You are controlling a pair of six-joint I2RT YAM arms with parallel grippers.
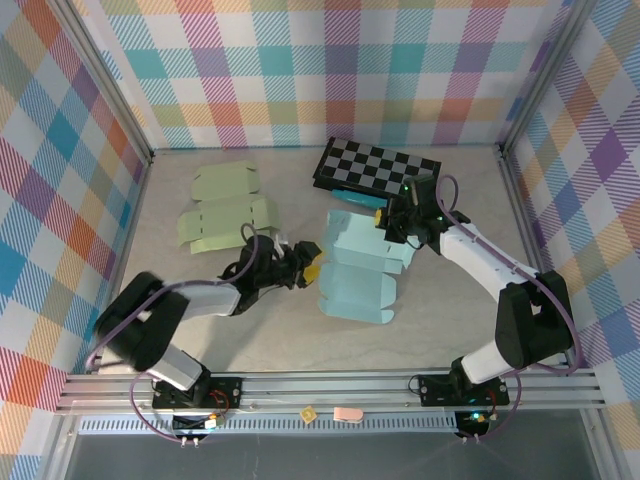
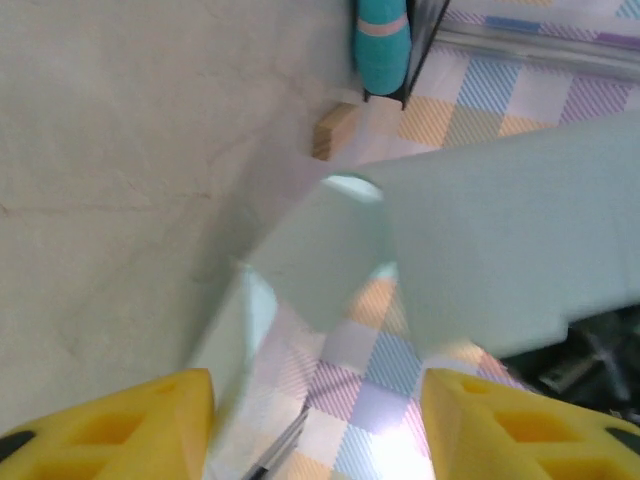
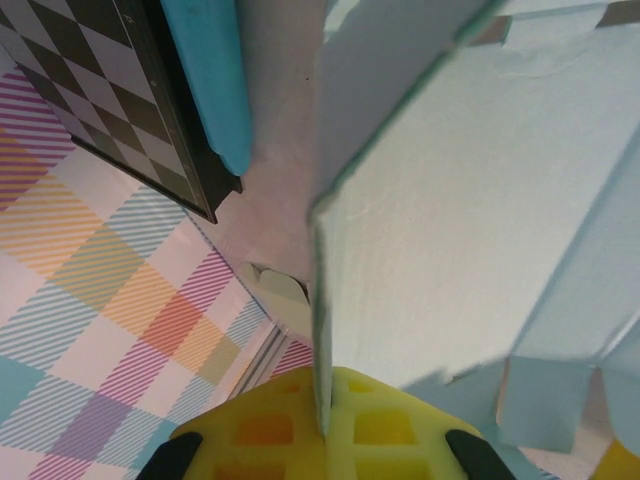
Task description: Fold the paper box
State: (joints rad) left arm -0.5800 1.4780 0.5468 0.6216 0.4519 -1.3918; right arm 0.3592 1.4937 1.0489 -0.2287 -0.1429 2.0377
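The light blue paper box (image 1: 360, 270) lies partly folded in the middle of the table, its panels raised. My right gripper (image 1: 385, 215) is at the box's far edge. In the right wrist view its yellow pads (image 3: 400, 440) are shut on the thin edge of an upright panel of the box (image 3: 450, 230). My left gripper (image 1: 310, 268) is at the box's left side. Its yellow fingers (image 2: 110, 425) stand apart in the left wrist view, with a glossy panel of the box (image 2: 330, 360) showing in the gap and a pale flap (image 2: 500, 250) ahead.
One flat green box blank lies at the back left. A black-and-white checkered board (image 1: 375, 165) sits at the back, with a teal object (image 1: 350, 197) against its near edge. Plaid walls close in the table on three sides.
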